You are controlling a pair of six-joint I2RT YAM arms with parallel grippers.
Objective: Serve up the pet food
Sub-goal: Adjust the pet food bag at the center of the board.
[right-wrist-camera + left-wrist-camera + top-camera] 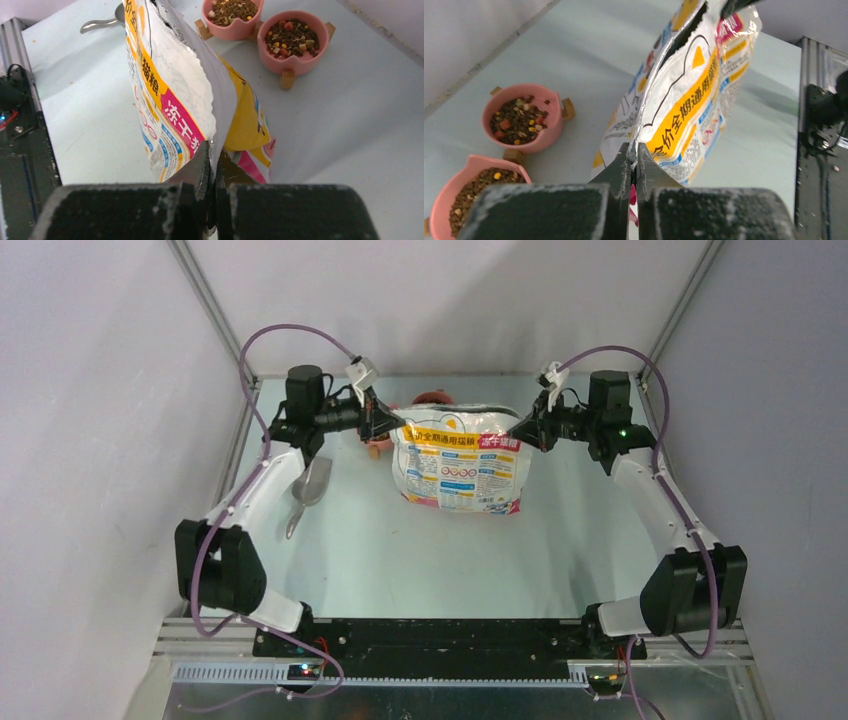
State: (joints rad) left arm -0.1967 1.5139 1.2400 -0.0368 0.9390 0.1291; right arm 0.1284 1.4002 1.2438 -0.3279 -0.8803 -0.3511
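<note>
A printed white, yellow and pink bag (461, 460) stands upright mid-table, its top slit open. My left gripper (385, 418) is shut on the bag's left top corner; in its wrist view the fingertips (633, 152) pinch the edge of the bag (684, 95). My right gripper (522, 430) is shut on the right top corner, pinching the seam of the bag (170, 100) between its tips (211, 150). Pet food (292, 37) fills two pink bowls behind the bag; the wrist views show brown kibble with coloured bits (518, 120) and plainer kibble (479, 187).
A grey metal scoop (308, 490) lies on the table under my left forearm; its handle (97, 23) shows past the bag. The pink bowls (544, 135) (295, 62) stand on small wooden feet near the back wall. Dark arm mounts line the near edge.
</note>
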